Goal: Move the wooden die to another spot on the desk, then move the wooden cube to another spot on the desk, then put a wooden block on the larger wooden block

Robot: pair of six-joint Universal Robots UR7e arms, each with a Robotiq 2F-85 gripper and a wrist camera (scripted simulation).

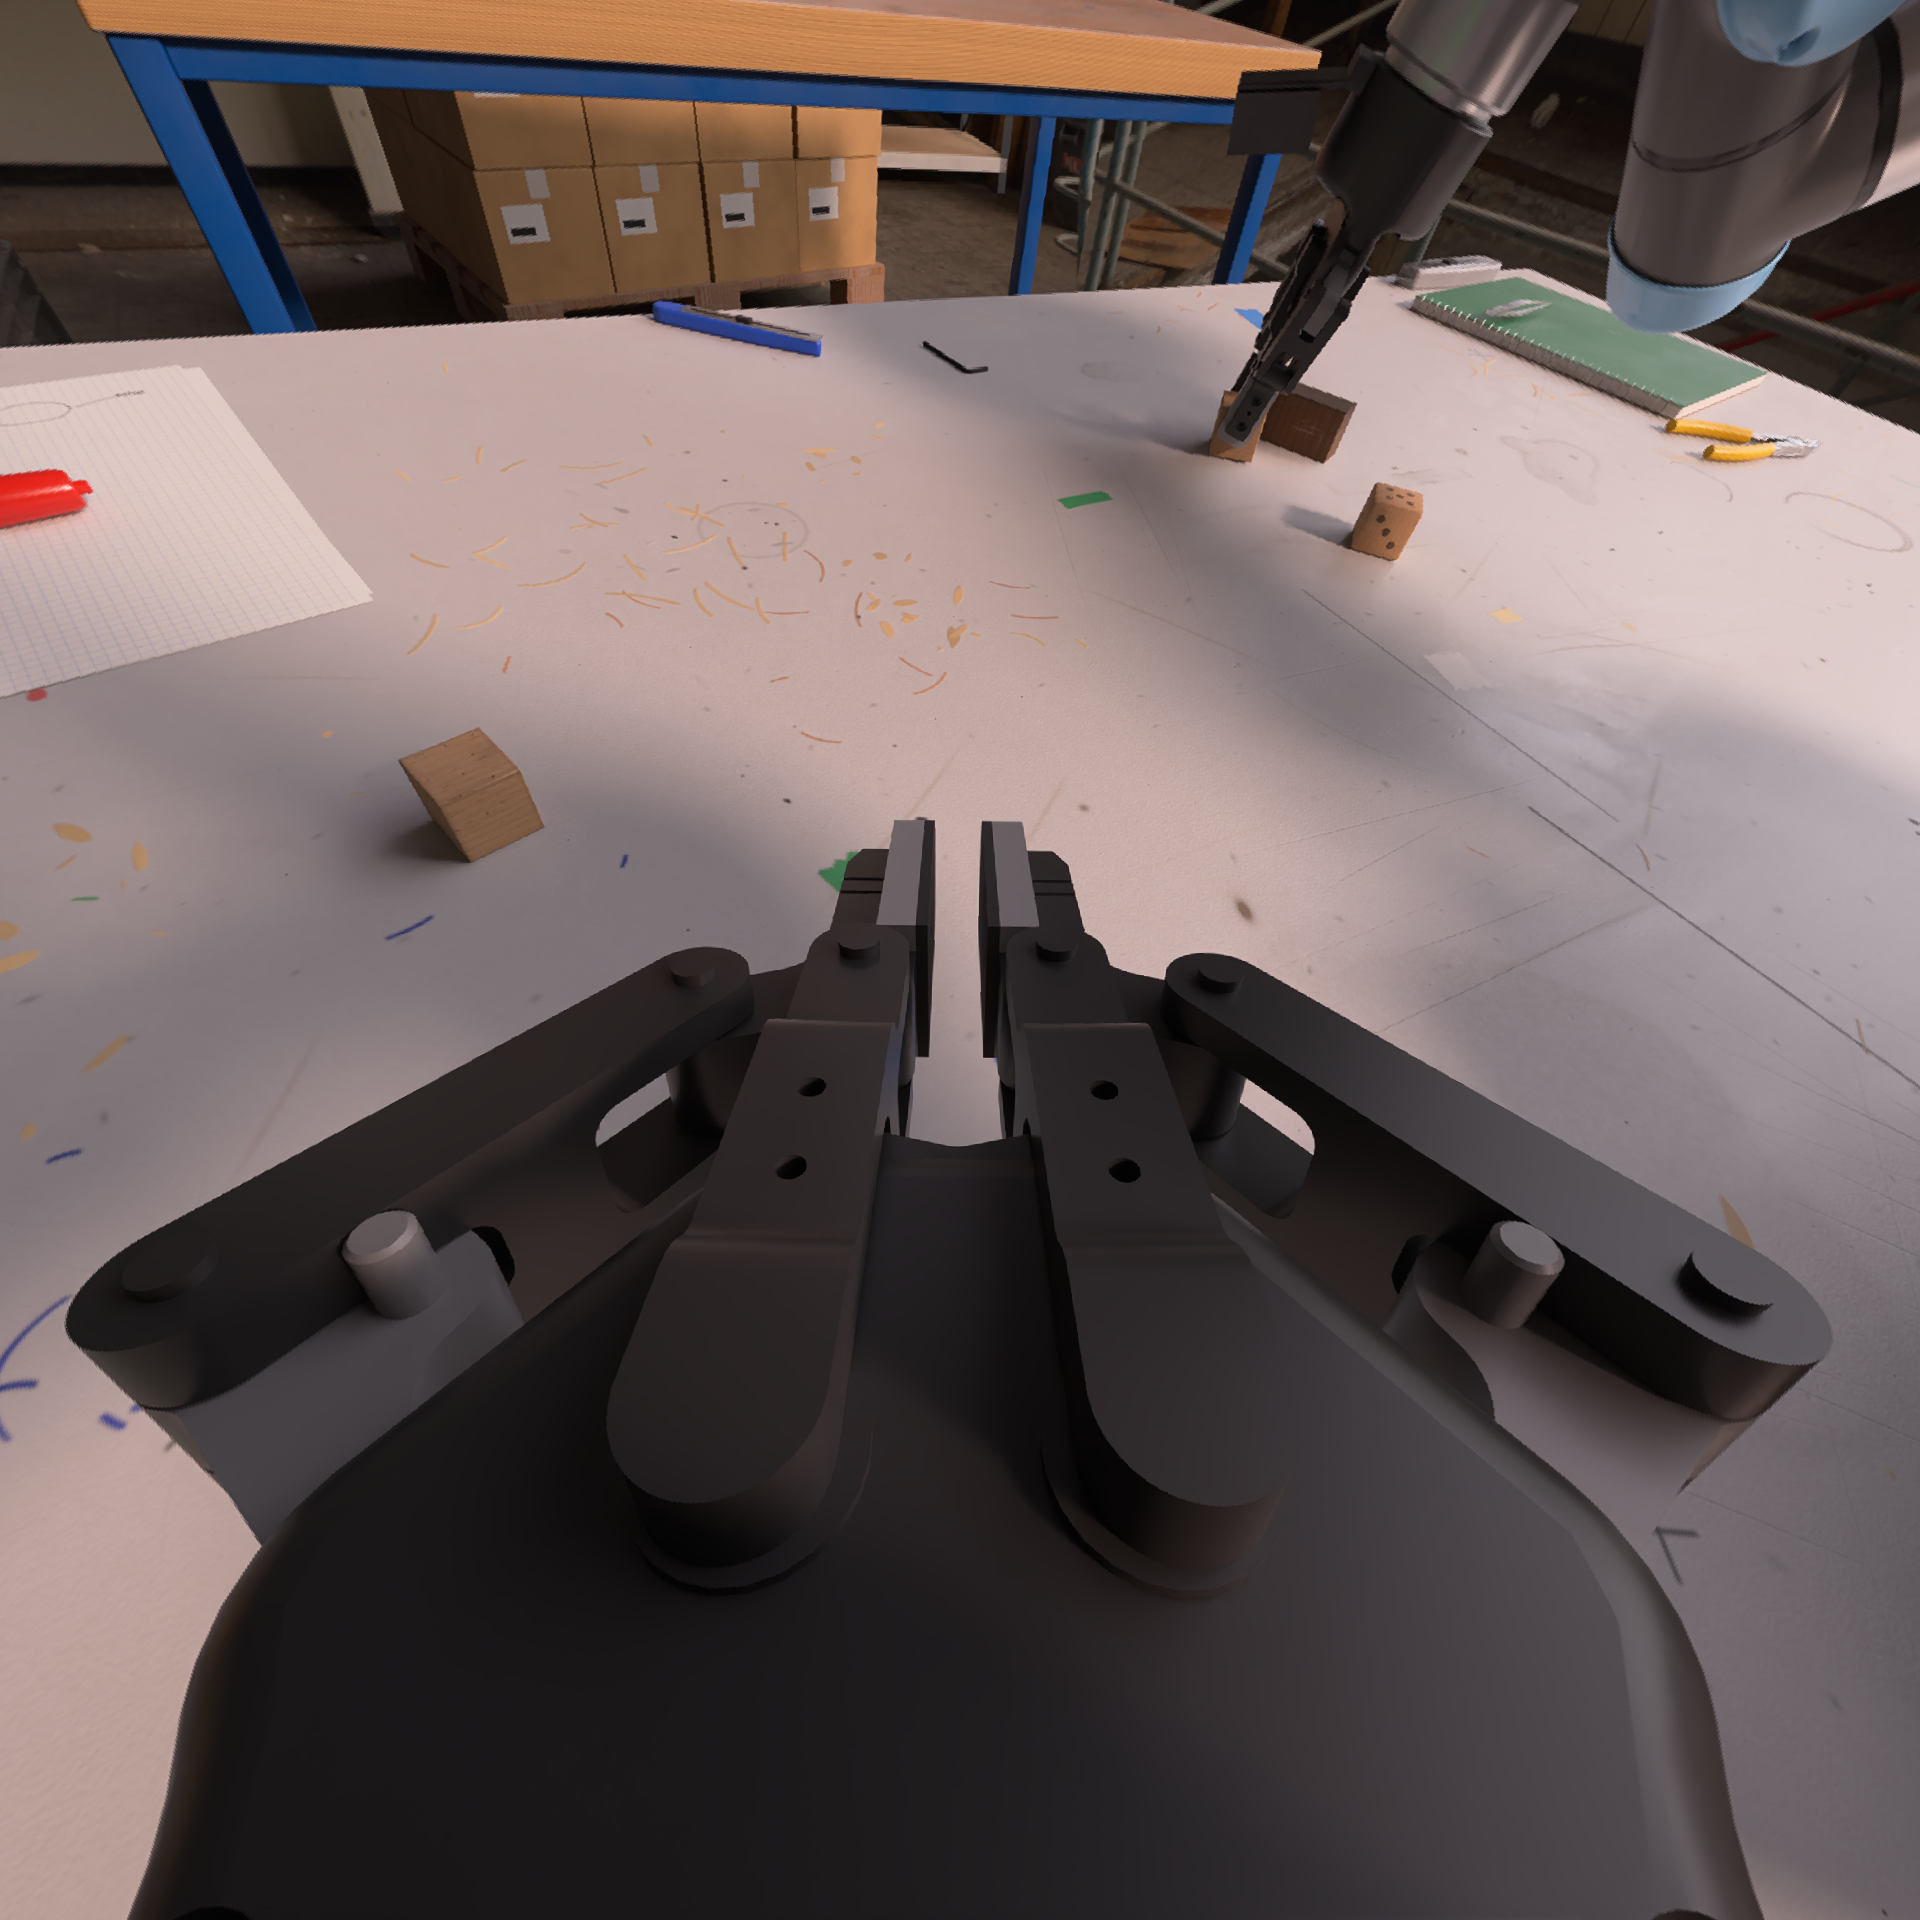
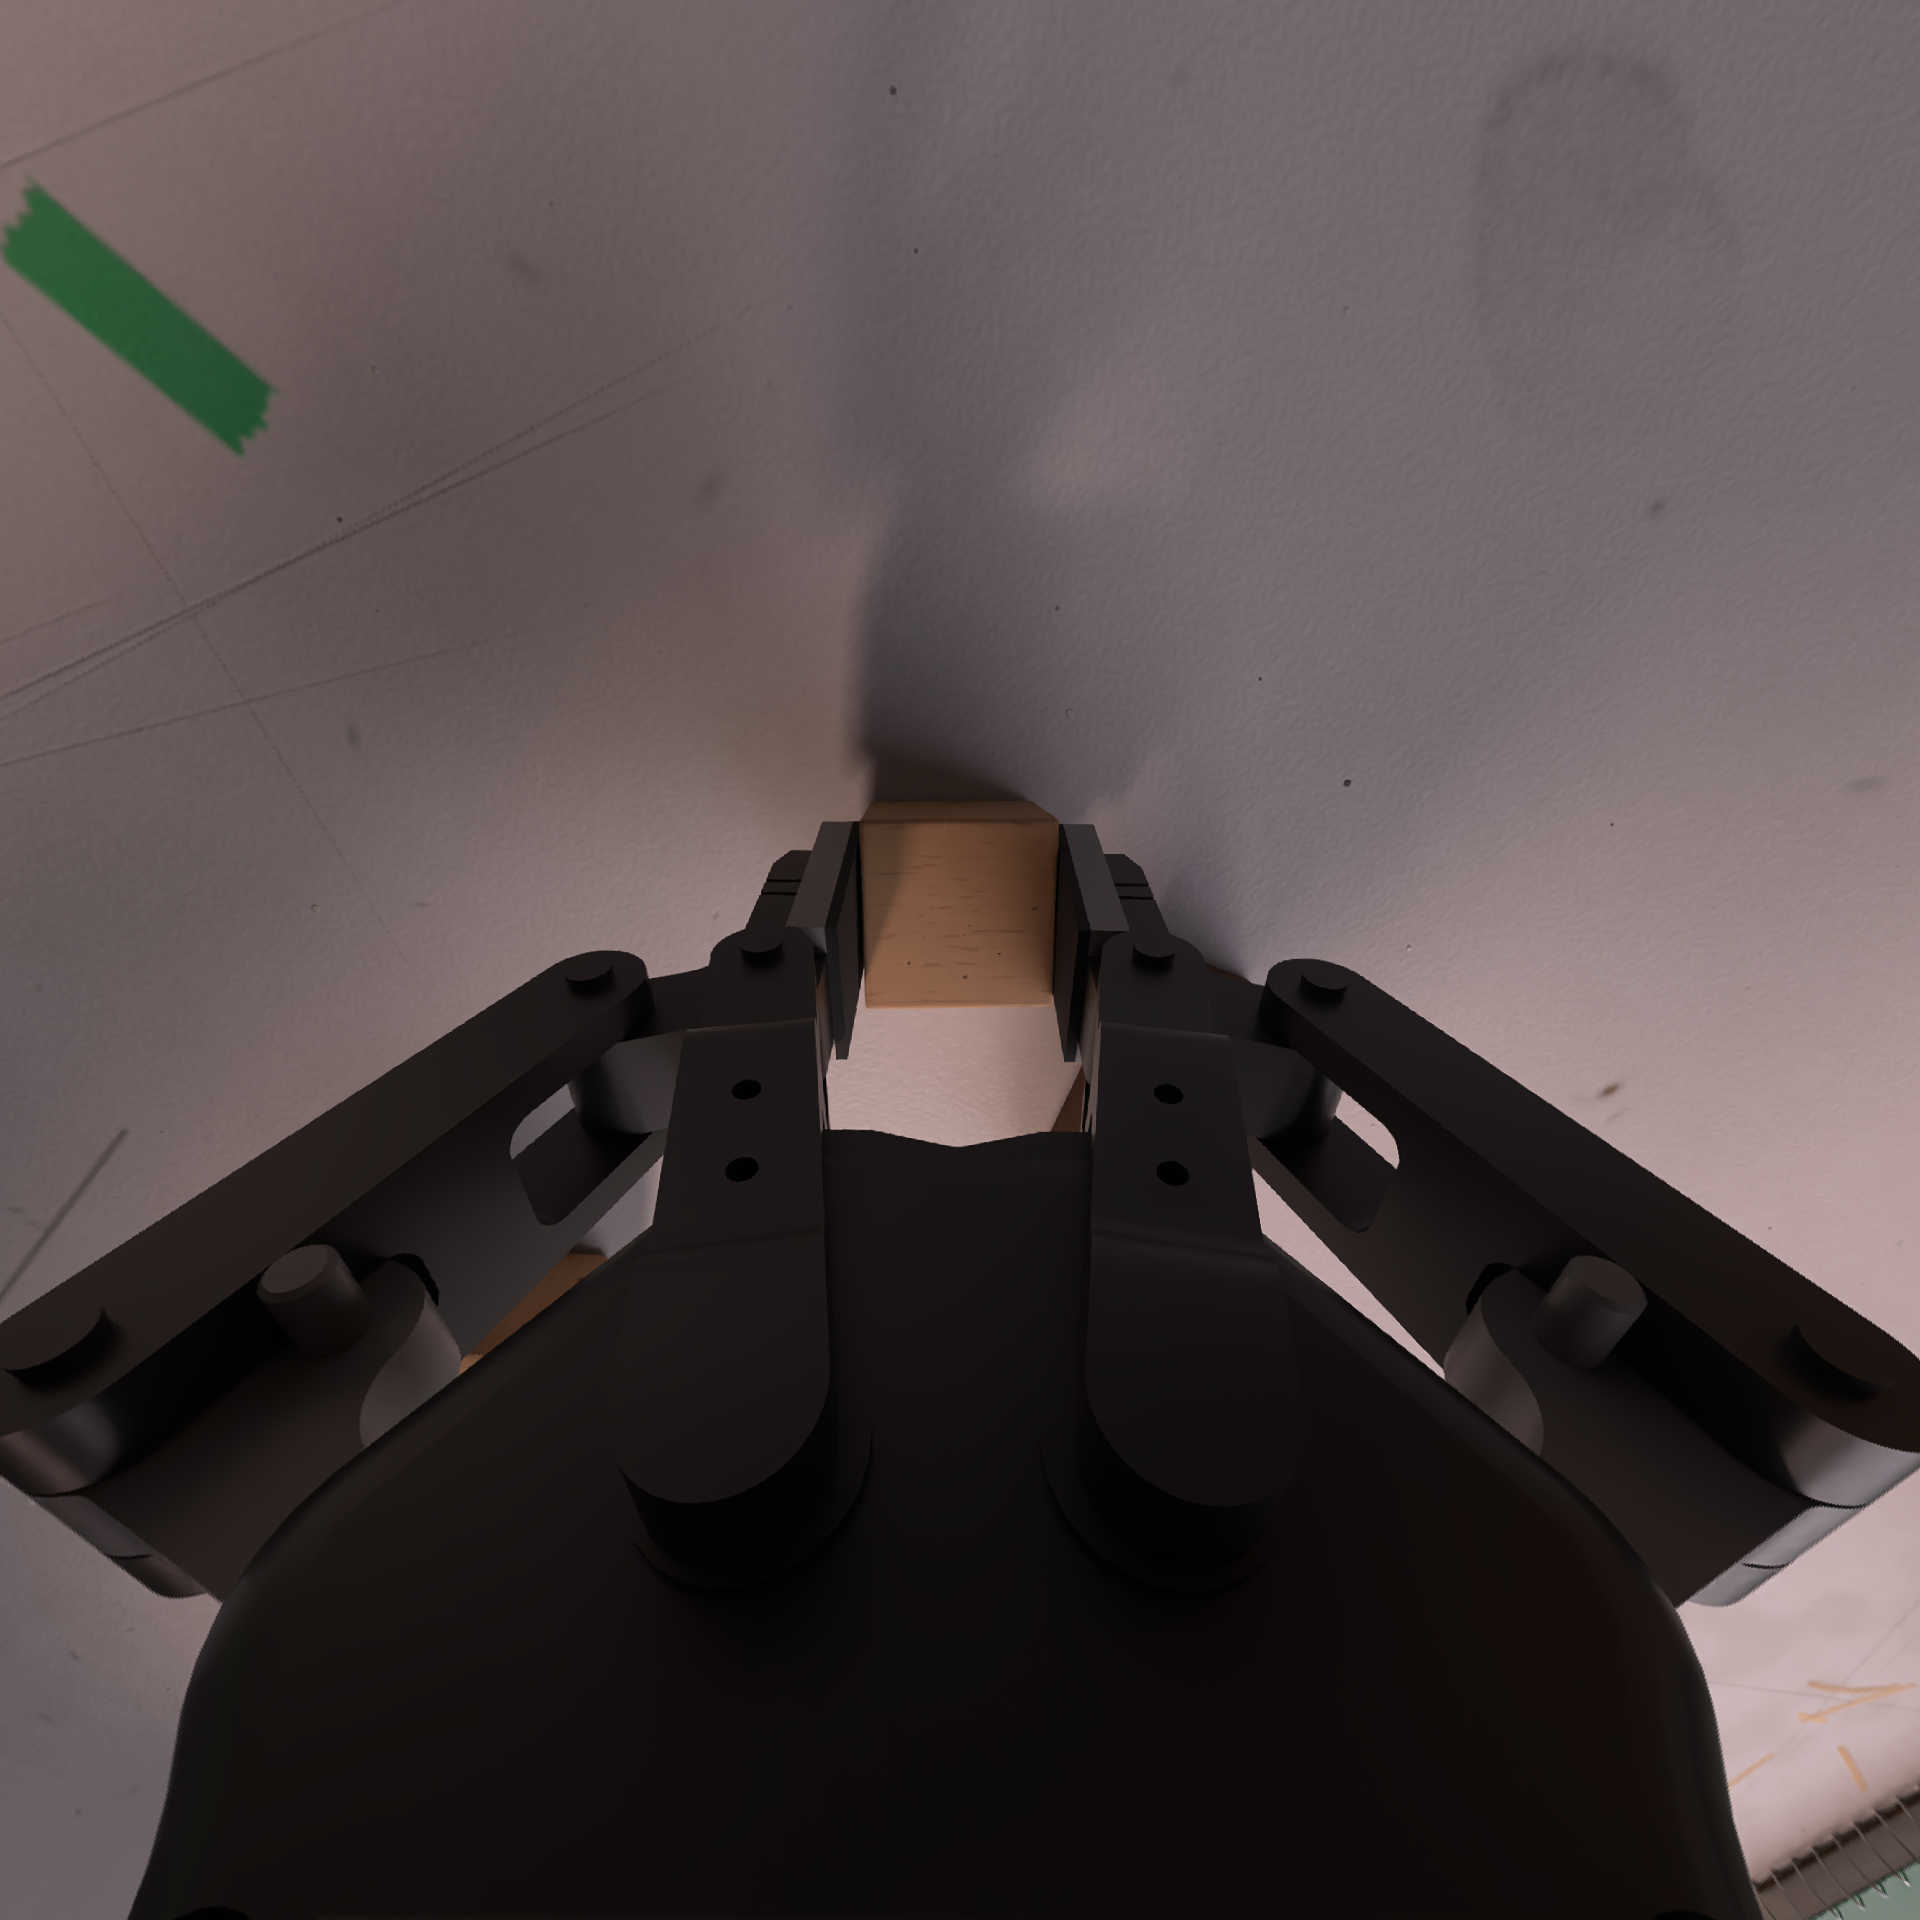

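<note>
Right gripper [image 2: 958, 914], pointing steeply down at the white desk [image 2: 1247, 416], clamps a pale wooden block [image 2: 954, 914] between its two pads [image 2: 836, 904]. The block sits on the desk, its grain running across from pad to pad; whether one side is longer cannot be told here.

In the left wrist view, the same block [image 1: 1231, 442] shows at the far side of the desk, close to a darker wooden block [image 1: 1311, 421] just to its right, whose broad face looks toward the camera. The wooden die [image 1: 1387, 522] stands apart, nearer and to the right, its dotted faces turned toward the camera. A wooden cube [image 1: 473, 794] rests at the near left, turned with one corner toward the camera.

Left gripper [image 1: 956, 847] hovers over the desk, fingers nearly together with a narrow gap, holding nothing.
</note>
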